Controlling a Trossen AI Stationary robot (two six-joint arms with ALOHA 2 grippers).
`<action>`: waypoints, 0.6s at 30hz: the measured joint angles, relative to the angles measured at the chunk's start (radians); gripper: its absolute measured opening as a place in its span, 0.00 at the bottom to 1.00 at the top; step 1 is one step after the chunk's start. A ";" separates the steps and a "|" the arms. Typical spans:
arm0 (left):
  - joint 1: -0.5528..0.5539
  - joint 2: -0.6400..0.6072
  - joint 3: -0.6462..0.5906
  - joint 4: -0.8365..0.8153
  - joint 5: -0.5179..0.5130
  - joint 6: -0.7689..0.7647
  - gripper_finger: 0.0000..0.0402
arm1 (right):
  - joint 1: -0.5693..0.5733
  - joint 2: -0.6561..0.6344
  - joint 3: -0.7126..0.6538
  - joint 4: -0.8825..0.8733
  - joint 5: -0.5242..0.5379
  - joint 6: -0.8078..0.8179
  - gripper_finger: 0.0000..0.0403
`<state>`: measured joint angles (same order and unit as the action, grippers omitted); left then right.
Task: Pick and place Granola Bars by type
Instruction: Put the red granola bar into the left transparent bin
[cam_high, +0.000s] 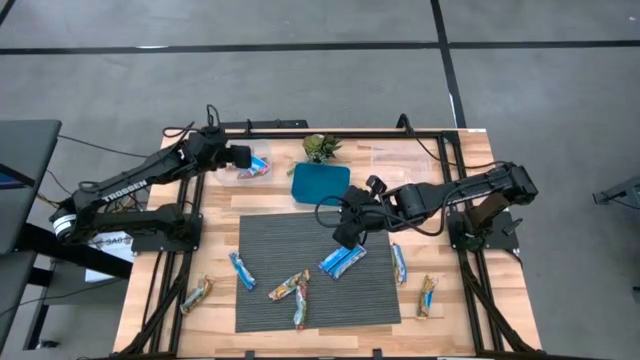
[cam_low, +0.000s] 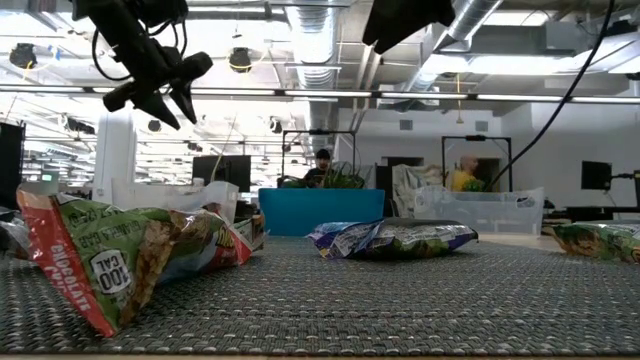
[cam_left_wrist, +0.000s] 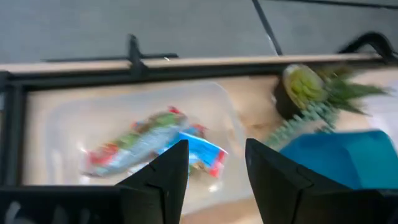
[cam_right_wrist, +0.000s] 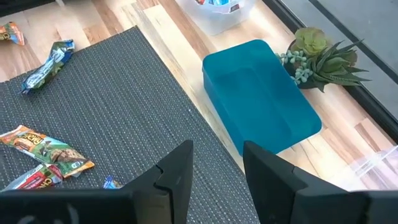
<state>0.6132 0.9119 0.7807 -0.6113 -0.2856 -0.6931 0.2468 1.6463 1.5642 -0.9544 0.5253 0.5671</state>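
Counting from above, 8 loose bars lay on the near half of the table: 2 blue bars (cam_high: 342, 262) side by side on the grey mat (cam_high: 270, 300), a third blue one (cam_high: 242, 270) to their left, 2 tan ones (cam_high: 289, 288) near the mat's middle, 1 tan bar (cam_high: 195, 294) left of the mat, and 2 more at right (cam_high: 427, 296). More bars sat in a clear tub (cam_left_wrist: 124, 118) at the far left; the high view and the left wrist view both showed them.

The left gripper (cam_left_wrist: 214, 163) hung over that tub, fingers apart, holding nothing. The right gripper (cam_high: 345, 234) hovered above the mat near the blue dish (cam_high: 320, 182), also parted and empty. A small plant (cam_high: 321, 148) stood just beyond the dish.
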 joint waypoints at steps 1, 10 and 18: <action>0.000 0.000 0.000 0.001 0.034 0.001 0.38 | 0.002 0.000 0.000 0.002 -0.003 0.000 0.33; -0.096 -0.075 0.000 0.161 0.546 0.230 0.38 | 0.024 0.014 0.000 0.052 -0.227 0.167 0.32; -0.310 -0.225 0.000 0.021 0.596 0.206 0.37 | 0.093 0.105 0.003 0.107 -0.291 0.510 0.30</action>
<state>0.3029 0.6867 0.7803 -0.5903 0.3104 -0.4869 0.3401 1.7513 1.5676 -0.8476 0.2338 1.0768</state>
